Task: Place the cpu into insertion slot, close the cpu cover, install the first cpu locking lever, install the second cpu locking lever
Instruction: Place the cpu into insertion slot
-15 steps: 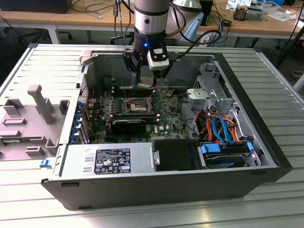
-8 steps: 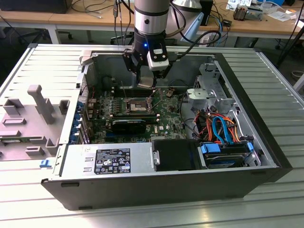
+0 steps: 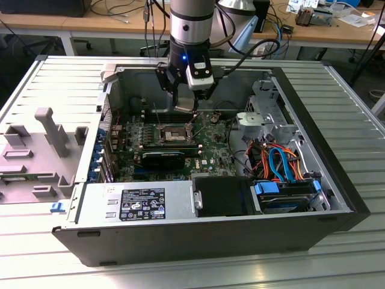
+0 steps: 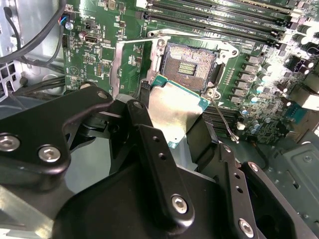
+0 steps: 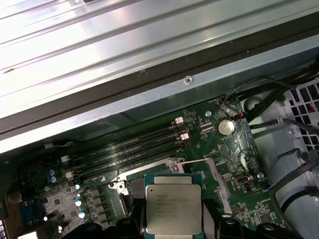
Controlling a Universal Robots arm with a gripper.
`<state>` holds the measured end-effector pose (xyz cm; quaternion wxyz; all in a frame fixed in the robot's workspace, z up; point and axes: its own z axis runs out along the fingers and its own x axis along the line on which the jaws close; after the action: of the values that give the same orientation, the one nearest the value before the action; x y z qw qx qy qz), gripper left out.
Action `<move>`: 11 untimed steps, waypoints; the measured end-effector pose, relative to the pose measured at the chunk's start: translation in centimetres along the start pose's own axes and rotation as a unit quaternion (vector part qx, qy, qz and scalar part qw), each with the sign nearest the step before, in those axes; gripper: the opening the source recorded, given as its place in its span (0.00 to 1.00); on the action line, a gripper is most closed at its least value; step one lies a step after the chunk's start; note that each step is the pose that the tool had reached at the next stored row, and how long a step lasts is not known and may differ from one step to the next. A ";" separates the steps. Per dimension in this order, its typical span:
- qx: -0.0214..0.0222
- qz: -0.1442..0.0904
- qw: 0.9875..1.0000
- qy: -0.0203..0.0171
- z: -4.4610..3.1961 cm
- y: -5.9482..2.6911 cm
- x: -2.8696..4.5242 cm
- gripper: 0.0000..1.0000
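Ribbed metal table (image 3: 337,84), open computer case (image 3: 198,241): cpu in the claw, not yet seated.
The gripper (image 3: 186,109) is clamped on the cpu (image 4: 174,107) by its edges, holding it close over the insertion slot (image 4: 192,62), whose dark centre lies bare. The cpu cover (image 4: 130,62) stands swung open beside it. By my judgement seating, cover and both levers are all left.

The arm (image 3: 191,27) stands plumb from above, wrist pointing straight down; its black jaws are pinched onto the cpu (image 4: 174,112); one finger (image 4: 158,159) on each of two opposite edges; metal top facing the wrist.
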<state>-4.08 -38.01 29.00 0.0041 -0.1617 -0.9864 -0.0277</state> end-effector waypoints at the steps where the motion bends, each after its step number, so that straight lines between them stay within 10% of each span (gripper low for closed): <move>1: 0.000 0.000 1.000 0.000 0.02 0.00 0.00 0.54; 11: 0.000 0.003 1.000 0.000 0.12 -0.01 0.00 0.54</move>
<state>-4.08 -38.02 28.89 0.0040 -0.1645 -0.9860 -0.0276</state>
